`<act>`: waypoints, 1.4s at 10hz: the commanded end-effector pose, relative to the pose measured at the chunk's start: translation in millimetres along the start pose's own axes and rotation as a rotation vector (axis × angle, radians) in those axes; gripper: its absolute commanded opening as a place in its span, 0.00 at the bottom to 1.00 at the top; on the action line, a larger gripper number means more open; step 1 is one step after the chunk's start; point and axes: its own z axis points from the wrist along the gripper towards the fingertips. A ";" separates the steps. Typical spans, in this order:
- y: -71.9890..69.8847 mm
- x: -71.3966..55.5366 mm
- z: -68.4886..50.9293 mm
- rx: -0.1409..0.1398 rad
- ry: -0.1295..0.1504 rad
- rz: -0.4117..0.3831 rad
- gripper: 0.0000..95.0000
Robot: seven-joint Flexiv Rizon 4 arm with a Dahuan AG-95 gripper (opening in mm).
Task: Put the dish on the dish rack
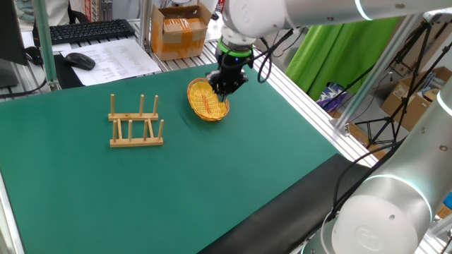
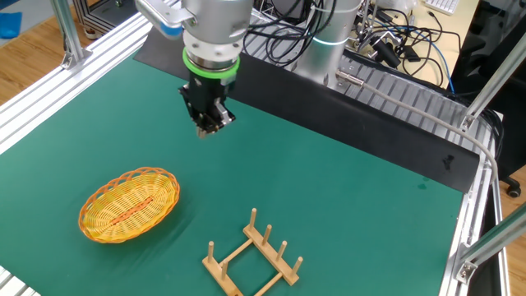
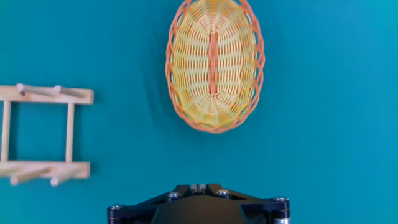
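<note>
The dish is an oval yellow-orange woven plate lying flat on the green mat, also seen in one fixed view as the dish and in the hand view as the dish. The dish rack is a small light-wood frame with upright pegs, standing apart from the dish; it shows as the dish rack and at the left edge as the dish rack. My gripper hovers above the mat, beyond the dish, shut with nothing between its fingers. In the hand view the gripper shows its tips pressed together.
A cardboard box, a keyboard and a mouse lie beyond the mat's far edge. Aluminium frame rails border the mat. Cables and a second arm's base stand at the other side.
</note>
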 end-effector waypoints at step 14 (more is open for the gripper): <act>-33.0 -30.3 -1.2 -0.043 0.020 -0.078 0.00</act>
